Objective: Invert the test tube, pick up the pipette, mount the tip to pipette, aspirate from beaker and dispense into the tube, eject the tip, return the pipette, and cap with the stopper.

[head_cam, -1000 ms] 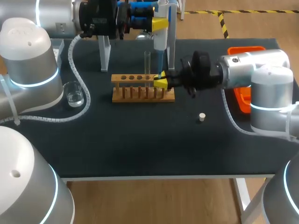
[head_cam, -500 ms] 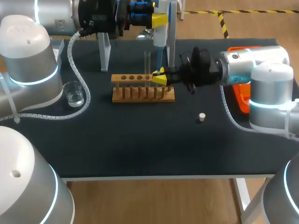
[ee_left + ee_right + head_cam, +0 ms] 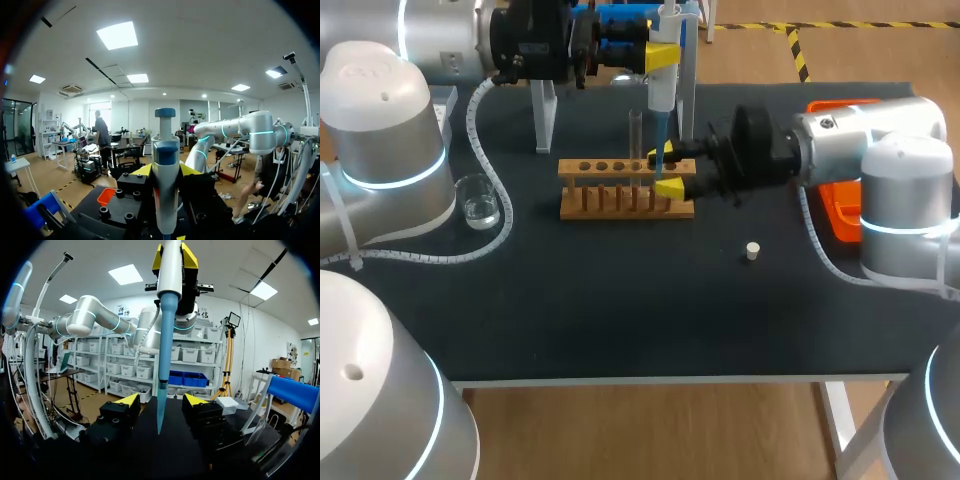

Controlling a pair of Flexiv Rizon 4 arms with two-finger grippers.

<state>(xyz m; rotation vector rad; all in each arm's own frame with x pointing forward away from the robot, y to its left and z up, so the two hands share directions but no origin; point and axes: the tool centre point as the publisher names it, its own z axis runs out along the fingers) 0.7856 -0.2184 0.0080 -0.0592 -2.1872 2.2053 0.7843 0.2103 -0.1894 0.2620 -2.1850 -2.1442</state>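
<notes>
Blue tip [image 3: 162, 365] is hanging between the parted right jaws while the left jaws are clamping the pipette [image 3: 165, 165]; no squeeze is bending it sideways.

Black table [image 3: 620, 320] on wood floor [image 3: 650, 430]; yellow-black tape [image 3: 798, 52]; white walls [image 3: 260, 335]; storage shelves [image 3: 125, 367]; bright ceiling panels [image 3: 117, 35].

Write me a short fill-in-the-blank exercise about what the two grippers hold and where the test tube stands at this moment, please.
1. The left gripper is shut on the ___.
2. The right gripper is ___, with the blue tip hanging between its fingers and touching neither.
3. The test tube stands upright in the wooden ___.

Missing words: pipette; open; rack.
</notes>
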